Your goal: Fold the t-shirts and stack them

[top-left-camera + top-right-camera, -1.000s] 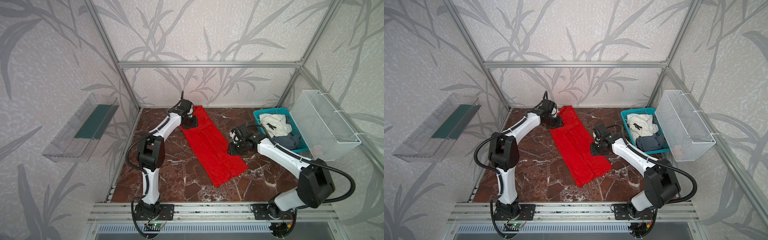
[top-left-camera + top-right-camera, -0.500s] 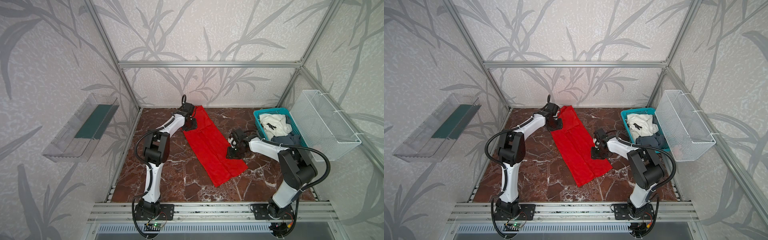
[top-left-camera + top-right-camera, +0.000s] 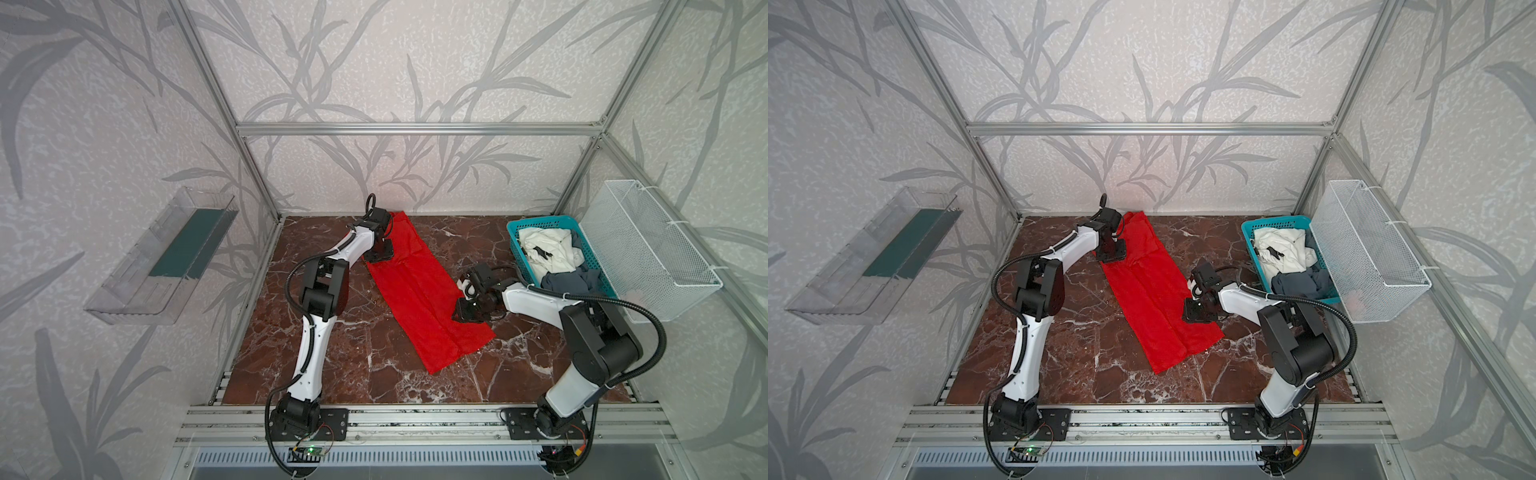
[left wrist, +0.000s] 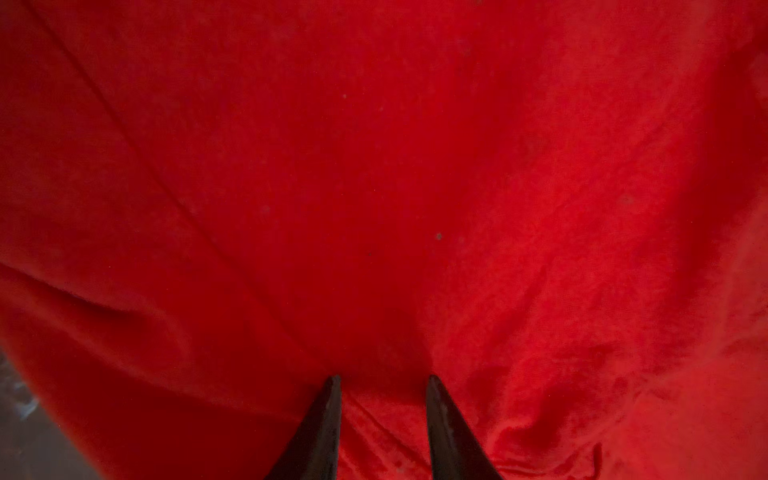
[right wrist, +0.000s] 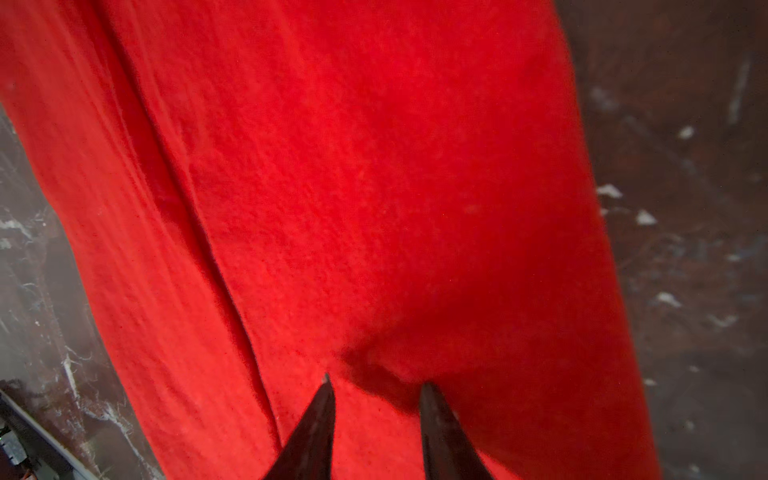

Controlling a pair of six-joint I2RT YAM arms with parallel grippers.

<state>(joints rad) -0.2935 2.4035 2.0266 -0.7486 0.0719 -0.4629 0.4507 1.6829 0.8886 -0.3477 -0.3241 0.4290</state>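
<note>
Over the last second both arms have shifted their elbows while their tips came down. The bright red short-sleeved cloth tee [image 3: 419, 286] has not moved, so the next fold is judged not yet begun. The tee lies as a long flat strip on the bench [image 3: 353, 340], beside the teal plastic lattice basket [image 3: 515, 245]. The right pincer [image 5: 374, 384] is partly spread, tips on the basket-side edge. The left pincer [image 4: 382, 378] is likewise spread, at the edge away from the basket.

The red t-shirt [image 3: 419, 286] slanted in a long strip across the marble bench [image 3: 374, 365]; bare bench stood open to its left, along the front and at the near right; the left end effector [image 3: 380, 255] sat on its far end, the right end effector [image 3: 467, 311] on its right edge; a heaped teal basket [image 3: 514, 245] filled the far right corner.
</note>
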